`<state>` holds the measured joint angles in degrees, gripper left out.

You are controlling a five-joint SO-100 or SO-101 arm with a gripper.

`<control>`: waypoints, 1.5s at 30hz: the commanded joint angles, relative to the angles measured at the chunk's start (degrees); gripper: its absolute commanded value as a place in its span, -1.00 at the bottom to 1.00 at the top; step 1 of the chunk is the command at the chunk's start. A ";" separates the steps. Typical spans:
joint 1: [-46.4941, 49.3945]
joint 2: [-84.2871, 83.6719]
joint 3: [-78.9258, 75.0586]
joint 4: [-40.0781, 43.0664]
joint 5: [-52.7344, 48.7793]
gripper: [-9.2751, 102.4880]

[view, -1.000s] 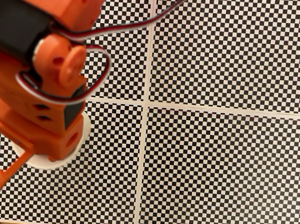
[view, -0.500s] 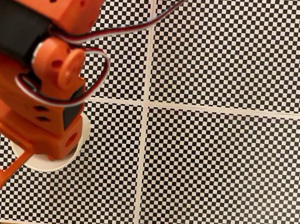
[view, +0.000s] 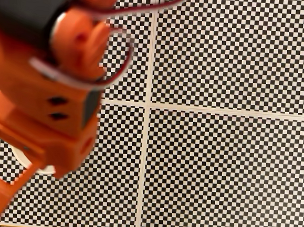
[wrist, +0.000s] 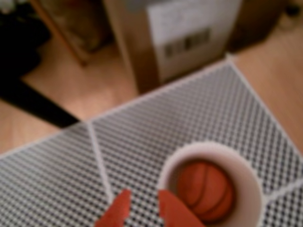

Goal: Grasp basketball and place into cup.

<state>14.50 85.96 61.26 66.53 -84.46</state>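
My fingers (wrist: pixel 140 208) show as two orange tips at the bottom of the wrist view, a narrow gap between them and nothing held. Just right of them the basketball (wrist: pixel 206 191) sits down inside the cup (wrist: pixel 163 172), so I judge the drop done and the fingers are empty because they've let go. In the fixed view my arm (view: pixel 43 94) covers nearly all of the cup, leaving a white sliver. The checkered table (view: pixel 226 172) is blurred in the wrist view.

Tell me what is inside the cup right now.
In the wrist view the cup holds the basketball, orange with dark seams, low against its white inner wall. The ball hides the cup's floor. The claw is outside the rim, empty, its tips slightly apart.
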 commanded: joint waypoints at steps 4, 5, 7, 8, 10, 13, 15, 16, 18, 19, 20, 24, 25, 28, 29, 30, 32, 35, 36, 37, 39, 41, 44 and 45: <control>-5.54 11.25 1.49 -2.11 -2.11 -0.84; -6.42 13.45 3.25 -3.16 -2.11 -0.84; -7.73 17.67 5.98 -4.22 -2.55 -0.84; -8.09 19.69 7.12 -4.22 -2.90 -0.84; -8.44 23.99 10.11 -4.39 -4.39 -0.84; -8.53 32.26 19.34 -9.93 -7.56 -0.84; -8.44 38.32 27.42 -15.38 -9.32 -0.84; -8.44 40.87 30.76 -17.31 -9.93 -0.84; -8.35 44.38 35.33 -19.25 -11.87 -0.84; -8.35 46.32 38.14 -21.09 -12.30 -0.84; -8.44 48.52 41.66 -23.82 -13.27 -0.84; -9.05 56.60 54.84 -35.33 -16.44 -0.84; -9.14 57.92 56.51 -36.39 -17.05 -0.84; -9.58 61.96 61.70 -39.73 -18.63 -0.84; -9.84 63.81 64.51 -42.28 -19.51 -0.84; -9.84 66.01 67.94 -45.35 -20.48 -0.84; -9.93 70.14 73.21 -48.34 -21.09 -0.84; -9.93 74.18 77.34 -48.34 -21.45 -0.84; -9.93 75.67 78.84 -48.52 -21.62 -0.84; -10.02 77.34 80.77 -49.31 -21.80 -0.84; -10.46 80.77 84.73 -50.89 -21.80 -0.84; -10.72 84.55 87.89 -50.89 -21.88 -0.84; -10.99 90.00 92.55 -50.71 -22.32 -0.84; -10.99 91.76 94.13 -50.54 -22.50 -0.84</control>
<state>3.60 175.17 152.49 16.70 -106.44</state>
